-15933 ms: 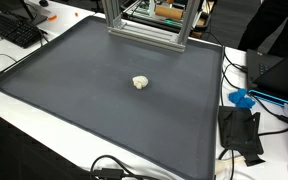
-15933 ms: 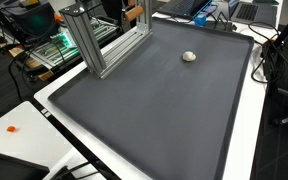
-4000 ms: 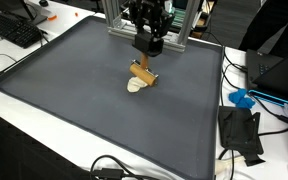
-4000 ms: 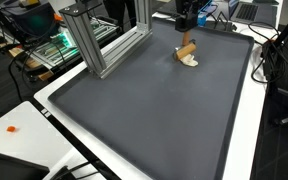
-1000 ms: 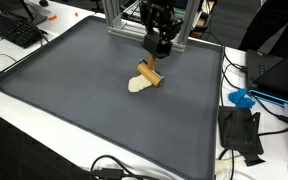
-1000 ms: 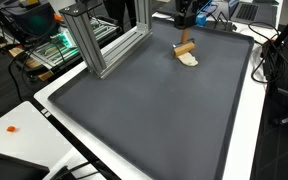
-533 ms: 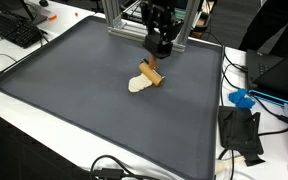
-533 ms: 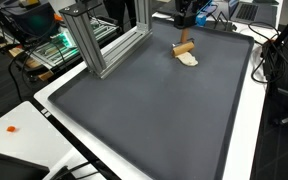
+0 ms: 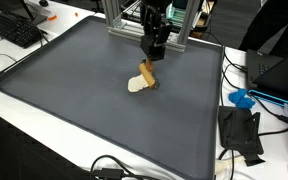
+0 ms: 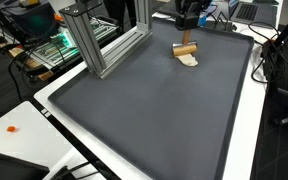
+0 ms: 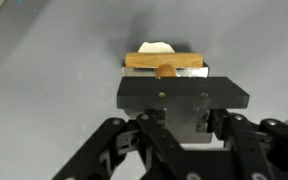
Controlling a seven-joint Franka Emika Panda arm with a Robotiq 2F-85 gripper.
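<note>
My gripper (image 9: 149, 60) hangs over the far part of a dark grey mat (image 9: 74, 90), shut on a short wooden tool (image 9: 147, 72). The tool's lower end rests at or just above a small white lump (image 9: 135, 86) lying on the mat. From the opposite side, the gripper (image 10: 187, 37) again holds the wooden tool (image 10: 185, 48), with the white lump (image 10: 189, 60) right below it. In the wrist view the wooden tool (image 11: 164, 62) lies crosswise between the gripper (image 11: 164, 72) jaws, and the white lump (image 11: 156, 46) peeks out beyond it.
An aluminium frame (image 9: 134, 32) stands at the mat's far edge (image 10: 99, 40). A keyboard (image 9: 14, 30) lies off one corner. A blue object (image 9: 242, 98), a black device (image 9: 241, 132) and cables sit on the white table beside the mat.
Over the last second the gripper has twisted about its own axis, turning the held wooden tool over the white lump. The lump itself has stayed in place.
</note>
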